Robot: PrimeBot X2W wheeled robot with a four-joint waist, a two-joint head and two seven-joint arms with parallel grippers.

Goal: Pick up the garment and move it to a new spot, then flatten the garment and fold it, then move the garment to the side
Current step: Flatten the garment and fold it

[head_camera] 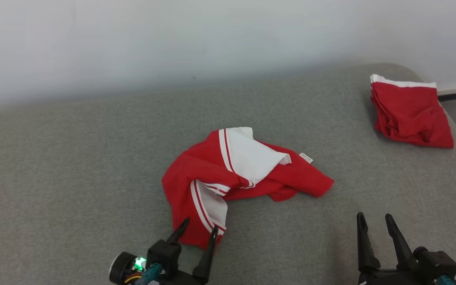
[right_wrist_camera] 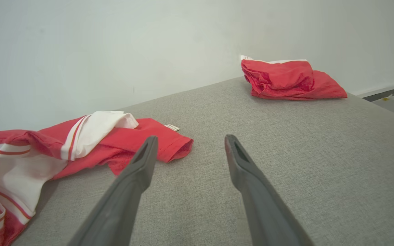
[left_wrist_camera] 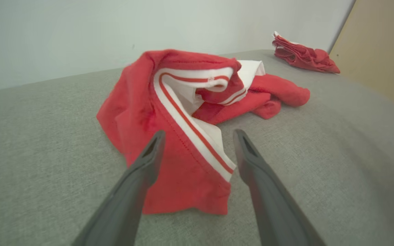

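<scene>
Head view: a crumpled red knit garment with white, red-striped panels [head_camera: 236, 178] lies at the centre of the frame on a grey woven surface [head_camera: 73, 158]. Its long axis runs from a hem at lower centre-left up and across to a red tip at right of centre. The left gripper [head_camera: 199, 226] rises from the bottom edge with its dark fingers spread, and the hem end sits between their tips. The right gripper [head_camera: 373, 217], at lower right, is also spread and empty, well apart from the garment's right tip. The left arm is clearly the nearer, so I judge the pick-up falls to it. A folded red cloth [head_camera: 410, 114] rests at upper right

Left wrist view: both fingers stand apart in the lower half, the garment's near red edge and white striped band between them. Contact with the cloth I cannot tell

Right wrist view: the parted fingers point over bare grey surface. The garment lies at the left of the frame, with its red end just beyond the left fingertip
</scene>
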